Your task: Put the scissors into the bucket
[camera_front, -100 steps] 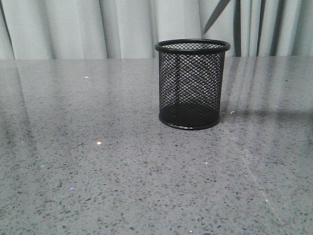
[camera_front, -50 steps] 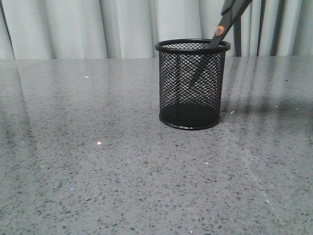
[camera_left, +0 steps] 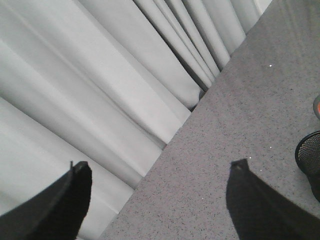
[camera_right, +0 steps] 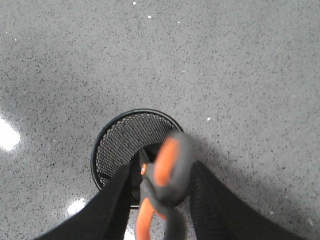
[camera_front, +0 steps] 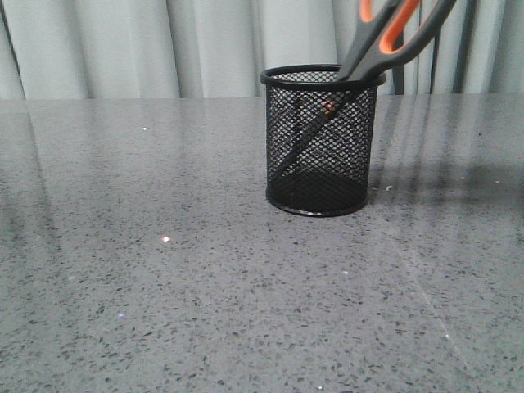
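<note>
Grey curtains (camera_front: 164,45) back my speckled table (camera_front: 164,270), where the scissors (camera_front: 385,41) lean blades-down inside the bucket (camera_front: 322,139), my right gripper (camera_right: 157,200) straddling the handles, grip uncertain, left gripper (camera_left: 160,200) spread wide.

A grey speckled stone tabletop (camera_front: 164,270) (glossy, catching small bright glints of light) stretches back to pale pleated curtains (camera_front: 164,45) hanging along its far edge.

A grey speckled table (camera_front: 164,270) stretches back to pale pleated curtains (camera_front: 164,45) hanging behind it.
</note>
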You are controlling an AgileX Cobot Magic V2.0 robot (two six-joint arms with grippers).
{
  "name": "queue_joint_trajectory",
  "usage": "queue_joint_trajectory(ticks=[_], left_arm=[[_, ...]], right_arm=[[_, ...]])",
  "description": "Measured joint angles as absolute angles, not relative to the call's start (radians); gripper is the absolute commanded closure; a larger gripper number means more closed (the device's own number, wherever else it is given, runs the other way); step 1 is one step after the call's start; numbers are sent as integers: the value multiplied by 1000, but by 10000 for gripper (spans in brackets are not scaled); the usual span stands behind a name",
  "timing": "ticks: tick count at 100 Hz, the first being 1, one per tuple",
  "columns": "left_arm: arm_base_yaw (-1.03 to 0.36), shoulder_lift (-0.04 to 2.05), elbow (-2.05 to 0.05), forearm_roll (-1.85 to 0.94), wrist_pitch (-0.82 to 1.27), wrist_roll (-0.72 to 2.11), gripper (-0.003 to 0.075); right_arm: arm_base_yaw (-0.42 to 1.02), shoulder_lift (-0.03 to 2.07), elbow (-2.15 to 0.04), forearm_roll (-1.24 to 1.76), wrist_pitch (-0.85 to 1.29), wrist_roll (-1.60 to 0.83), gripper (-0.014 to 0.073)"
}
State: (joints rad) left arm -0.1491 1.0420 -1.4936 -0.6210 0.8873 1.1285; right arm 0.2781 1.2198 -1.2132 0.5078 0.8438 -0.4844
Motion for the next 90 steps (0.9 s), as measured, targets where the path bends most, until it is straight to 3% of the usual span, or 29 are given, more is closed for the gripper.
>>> queue_joint_trajectory(ticks=[26,34,48,55,63,77,90], left_arm=[[-149,1038,-1494,-623,889,1129,209],[-149,1029,-1494,-623,893,1126,230],[-149,1006,-1494,-621,940,1103,391],[-149,993,-1494,-619,988,1084,527],[-149,982,-1495,-610,1064,1071,743],[-149,946,-1455,-596,1121,1021,740],[-149,870,-1329,-590,1023,952,740]], right_arm=[[278,1154,-1311,508,837,-484,340],[278,1107,-1323,508,819,-484,404],[278,1024,-1325,508,817,-483,666],[278,990,-1328,508,817,-483,645],[278,953,-1328,506,817,-480,645],[278,881,-1295,506,772,-478,645],[278,785,-1175,506,641,-478,645]])
